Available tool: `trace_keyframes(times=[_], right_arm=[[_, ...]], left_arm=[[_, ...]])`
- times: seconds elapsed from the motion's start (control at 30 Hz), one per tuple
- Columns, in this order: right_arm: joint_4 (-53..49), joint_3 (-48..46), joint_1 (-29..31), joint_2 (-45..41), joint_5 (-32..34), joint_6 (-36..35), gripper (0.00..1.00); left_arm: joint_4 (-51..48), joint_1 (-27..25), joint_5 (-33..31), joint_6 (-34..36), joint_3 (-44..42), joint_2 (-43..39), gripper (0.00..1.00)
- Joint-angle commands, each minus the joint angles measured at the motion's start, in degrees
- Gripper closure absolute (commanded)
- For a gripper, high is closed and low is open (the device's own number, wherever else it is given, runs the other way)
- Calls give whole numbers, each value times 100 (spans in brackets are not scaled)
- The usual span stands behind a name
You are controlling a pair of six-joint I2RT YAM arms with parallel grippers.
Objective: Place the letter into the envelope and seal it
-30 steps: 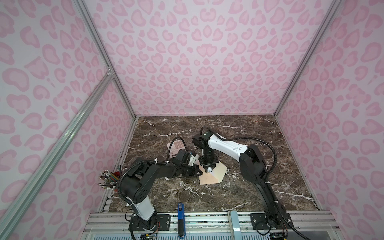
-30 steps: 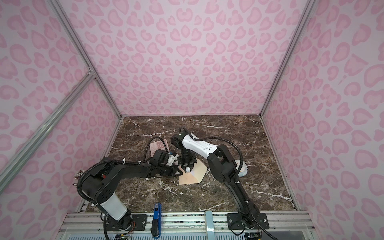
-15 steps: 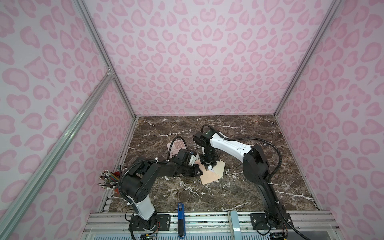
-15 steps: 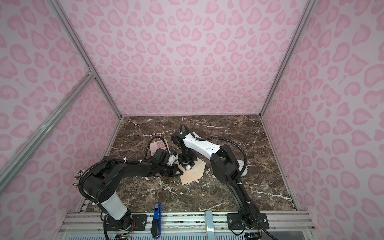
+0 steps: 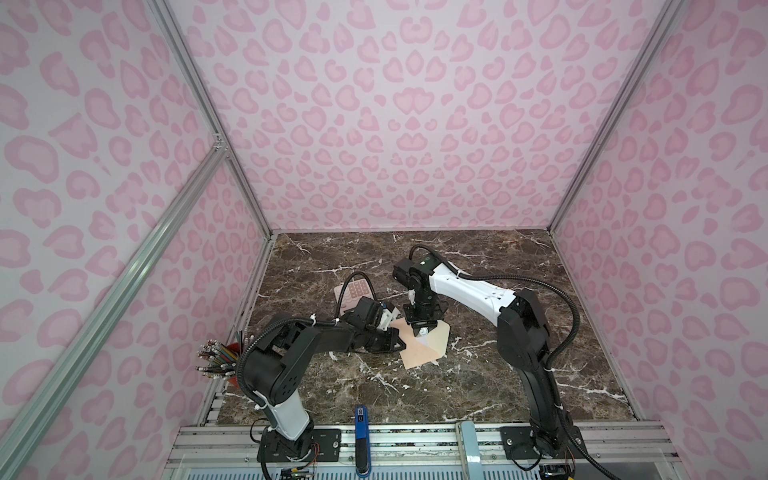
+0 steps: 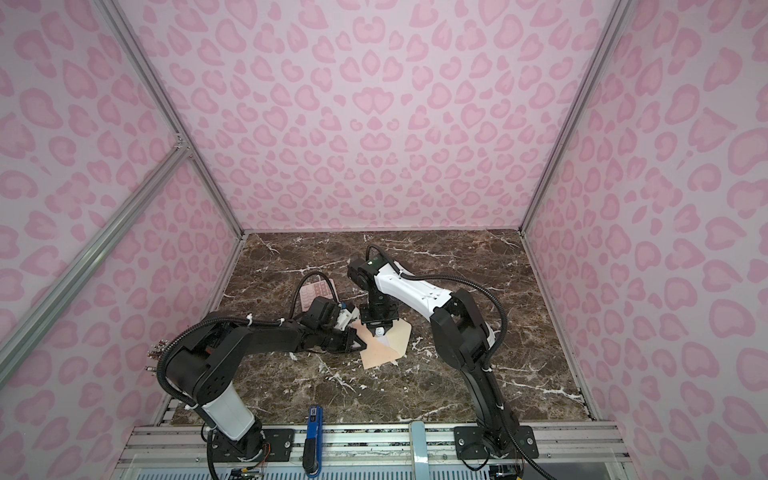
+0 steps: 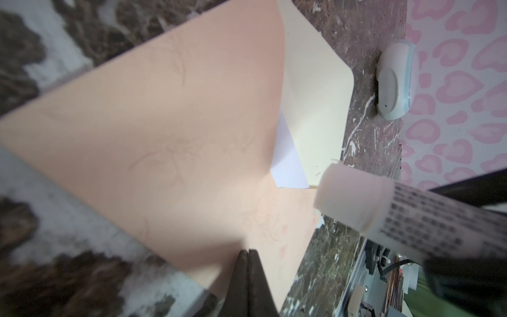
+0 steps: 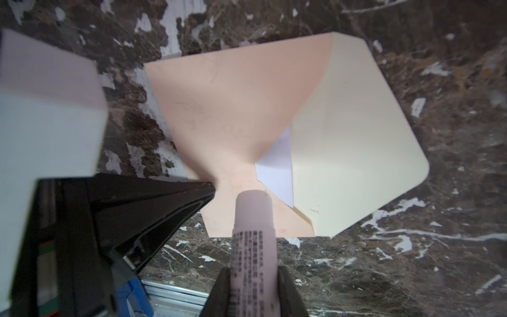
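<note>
In a top view the cream flap (image 5: 441, 338) of the peach paper envelope (image 5: 417, 355) lies at four o'clock from the right gripper (image 5: 422, 326), which is clamped on a pale cylindrical glue stick (image 8: 253, 219); the closed left gripper (image 5: 399, 344) presses down on the envelope near its edge.

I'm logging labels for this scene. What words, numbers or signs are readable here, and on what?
On the glue stick: rows of dark print along the tube, too blurred to read.
On the calculator: key markings, too small to read.
On the envelope and the letter: no writing shows.
</note>
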Motion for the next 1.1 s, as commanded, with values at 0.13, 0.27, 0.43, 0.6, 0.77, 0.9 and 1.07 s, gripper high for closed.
trace_keyframes(times=[0.13, 0.27, 0.43, 0.6, 0.77, 0.9, 1.07], right_arm=[[-148, 351, 162, 452, 47, 20, 100], [-274, 540, 211, 638, 128, 3, 100], [-339, 577, 218, 654, 250, 12, 100], [-373, 565, 211, 806, 269, 3, 100], [-390, 566, 221, 834, 251, -12, 100], [-411, 620, 237, 887, 239, -14, 100], [-590, 843, 298, 1076, 353, -40, 100]], left_arm=[[-635, 4, -513, 118, -37, 14, 96], [-636, 4, -521, 120, -41, 3, 96], [-632, 3, -527, 128, -53, -6, 96], [-632, 13, -526, 138, -55, -6, 96], [-624, 13, -527, 138, -58, -6, 96], [-625, 9, -512, 138, -48, 3, 96], [-630, 19, -506, 138, -47, 12, 96]])
